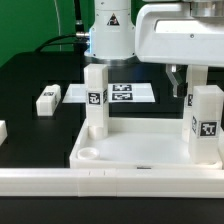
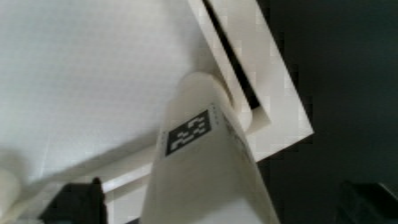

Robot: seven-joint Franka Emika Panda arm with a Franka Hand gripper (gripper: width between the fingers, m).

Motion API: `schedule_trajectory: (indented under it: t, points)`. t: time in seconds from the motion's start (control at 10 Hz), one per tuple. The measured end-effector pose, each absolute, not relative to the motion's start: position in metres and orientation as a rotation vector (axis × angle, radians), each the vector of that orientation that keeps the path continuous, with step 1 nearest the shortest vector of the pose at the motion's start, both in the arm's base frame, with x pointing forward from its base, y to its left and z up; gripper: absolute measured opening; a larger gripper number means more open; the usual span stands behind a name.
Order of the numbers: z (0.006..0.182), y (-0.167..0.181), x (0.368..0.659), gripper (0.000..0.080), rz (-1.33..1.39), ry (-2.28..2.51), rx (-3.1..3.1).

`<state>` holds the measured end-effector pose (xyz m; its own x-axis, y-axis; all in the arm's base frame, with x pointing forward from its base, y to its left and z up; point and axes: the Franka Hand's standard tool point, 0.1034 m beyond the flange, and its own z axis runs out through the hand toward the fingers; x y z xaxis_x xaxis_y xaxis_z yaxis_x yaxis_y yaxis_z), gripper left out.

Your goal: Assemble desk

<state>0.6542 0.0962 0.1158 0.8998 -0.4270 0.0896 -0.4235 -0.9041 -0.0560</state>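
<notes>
White desk top (image 1: 140,152) lies along the worktop's (image 1: 30,75) front edge. Left leg (image 1: 95,98) and right leg (image 1: 207,125) stand at its back corners, seemingly fitted. A loose leg (image 1: 47,100) awaits. The tool (image 1: 185,85) hangs open over the front right leg.

Desk top (image 1: 140,150) middle free — 3 upright legs (image 1: 96,98) block its sides.

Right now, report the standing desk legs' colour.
White legs, black-and-white tags; clearest in exterior view.
</notes>
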Motion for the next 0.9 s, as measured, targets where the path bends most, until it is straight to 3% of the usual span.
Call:
schedule_trajectory:
  t: [0.5,0.7,0.8,0.9]
  points:
    - [0.1192,0.0917,0.6562,0.0649,-0.169,0.227,-3.121]
    - [0.1185,0.0904,0.6558,0.0394,-0.168,0.174,-3.138]
    - [0.1178,0.0902,0.6556,0.0394,-0.167,0.192,-3.137]
    - [0.1176,0.0901,0.6556,0.0291,-0.167,0.231,-3.133]
